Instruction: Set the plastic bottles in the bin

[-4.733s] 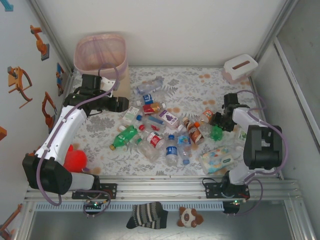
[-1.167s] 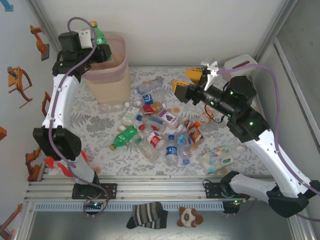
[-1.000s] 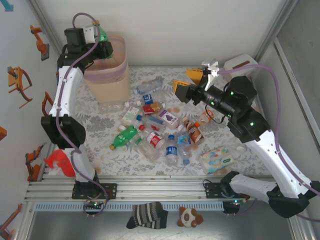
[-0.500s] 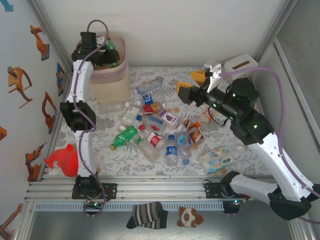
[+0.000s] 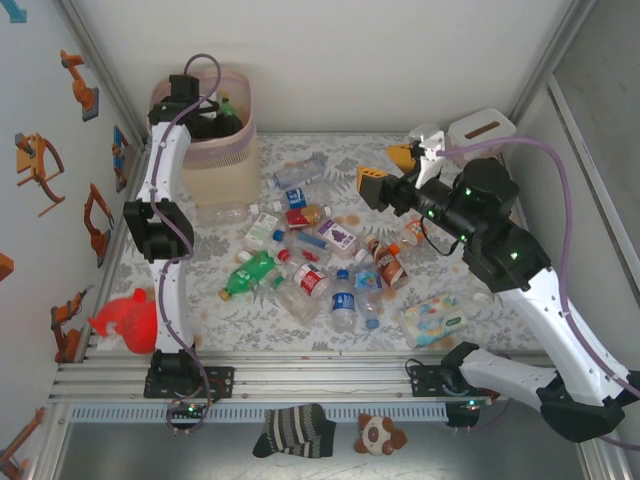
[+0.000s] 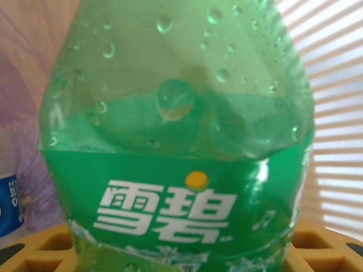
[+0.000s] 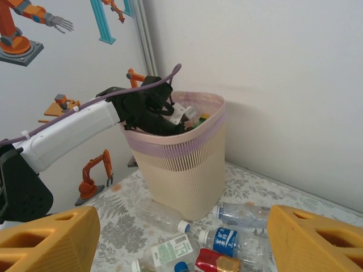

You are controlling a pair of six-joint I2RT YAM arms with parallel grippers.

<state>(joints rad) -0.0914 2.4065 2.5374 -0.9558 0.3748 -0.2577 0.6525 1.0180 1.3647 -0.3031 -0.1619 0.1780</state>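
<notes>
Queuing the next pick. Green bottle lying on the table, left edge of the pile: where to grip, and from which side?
Take the green bottle across its wide mid-body, coming straight down from above. It lies flat on a diagonal, narrow end toward the near left, so set the jaws crosswise to that line. Its left flank faces bare table; the red-labelled bottle crowds the other side.

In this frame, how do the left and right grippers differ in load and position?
The left gripper is shut on a green bottle; the right gripper is open and empty. The left gripper reaches into the mouth of the bin; the right gripper hangs above the table. Both have yellow fingers.
</notes>
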